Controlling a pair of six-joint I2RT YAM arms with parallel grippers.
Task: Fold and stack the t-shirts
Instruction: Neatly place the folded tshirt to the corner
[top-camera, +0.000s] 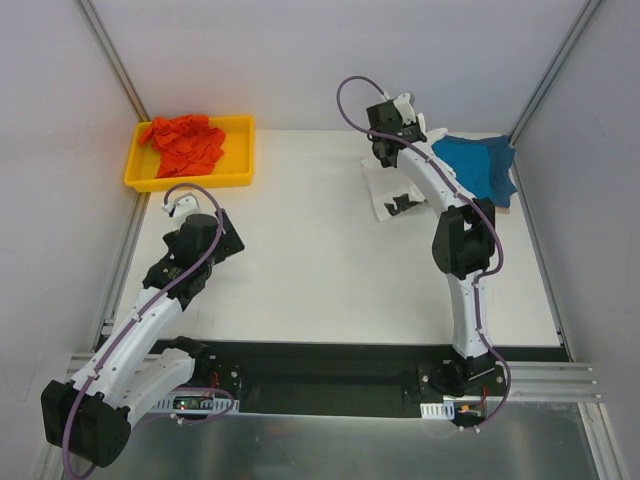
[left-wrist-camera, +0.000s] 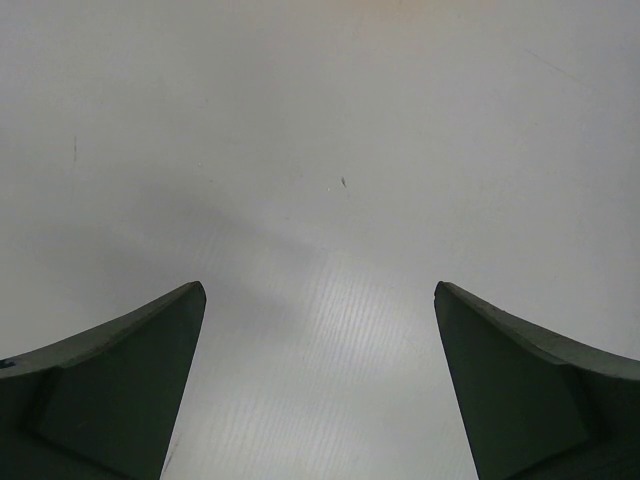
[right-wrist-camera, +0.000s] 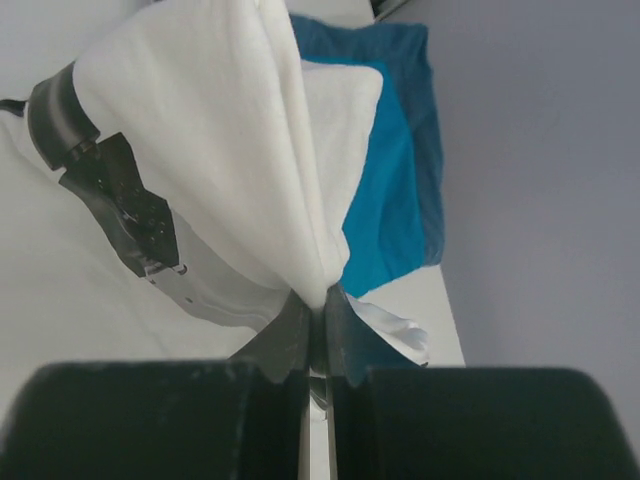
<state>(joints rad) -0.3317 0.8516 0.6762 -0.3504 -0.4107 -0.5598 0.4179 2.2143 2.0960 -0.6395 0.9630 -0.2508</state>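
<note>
1. Orange-red t-shirt lies crumpled in the yellow tray at the far left corner of the bench. It looks soft and light. It is so bunched that no hem or shoulder shows, so a pinch on a raised fold is the likely hold, with spreading needed afterwards.
2. Just on the near side of the tray, the left hand hangs over bare bench with its fingers spread wide, holding nothing.
3. Right of centre, toward the far edge, the white t-shirt with black marks lies partly raised. The right hand is pinched tight on a gathered fold of it, and the cloth fans out limply from that one point. So thin a pinch may slip, and the free cloth will probably sag and swing. A corner or hem would give better control for folding.
4. Teal-blue t-shirt lies fairly flat at the far right corner, just beside the white one. Whether the two overlap cannot be told.
</note>
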